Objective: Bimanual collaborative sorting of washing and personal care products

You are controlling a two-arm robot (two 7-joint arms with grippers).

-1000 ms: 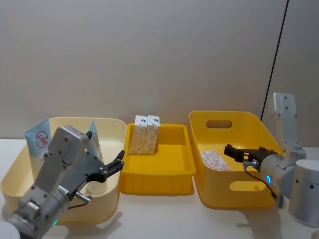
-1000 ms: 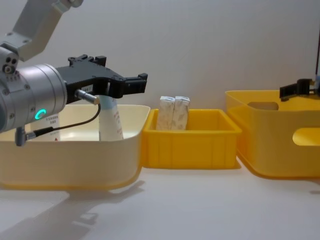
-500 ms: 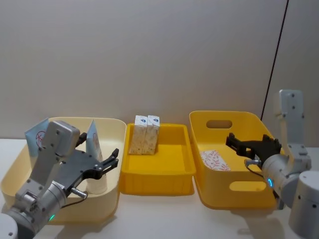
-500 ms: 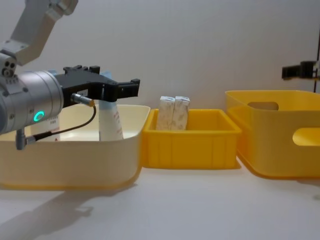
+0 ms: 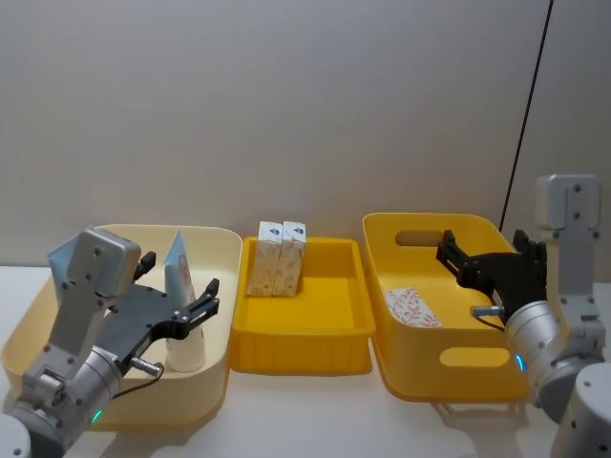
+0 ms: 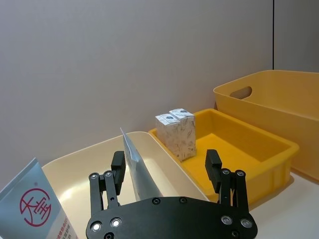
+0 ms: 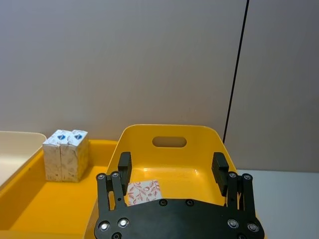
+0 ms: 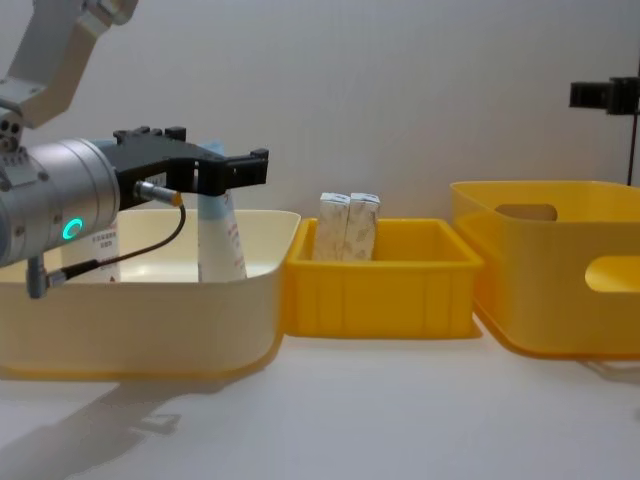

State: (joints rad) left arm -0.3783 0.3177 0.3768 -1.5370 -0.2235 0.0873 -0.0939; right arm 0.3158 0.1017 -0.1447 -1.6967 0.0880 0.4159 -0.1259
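Tabletop [image 8: 400,420] bears binned cartons [image 8: 348,228] (grey wall [image 8: 400,90] behind).

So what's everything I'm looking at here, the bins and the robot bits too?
cream bin: one, cream, left on the table
squeeze tubes: two, pale blue and white, one showing a red round logo, standing in the cream bin
yellow tray: one, yellow, in the middle
cartons: two, cream, upright side by side at the tray's back left corner
yellow bin: one, yellow with handle holes, on the right
packet: one, white with red print, lying flat in the yellow bin
table: one, white, under all three containers
left gripper: one, black, open, over the cream bin by a tube
right gripper: one, black, open, above the yellow bin
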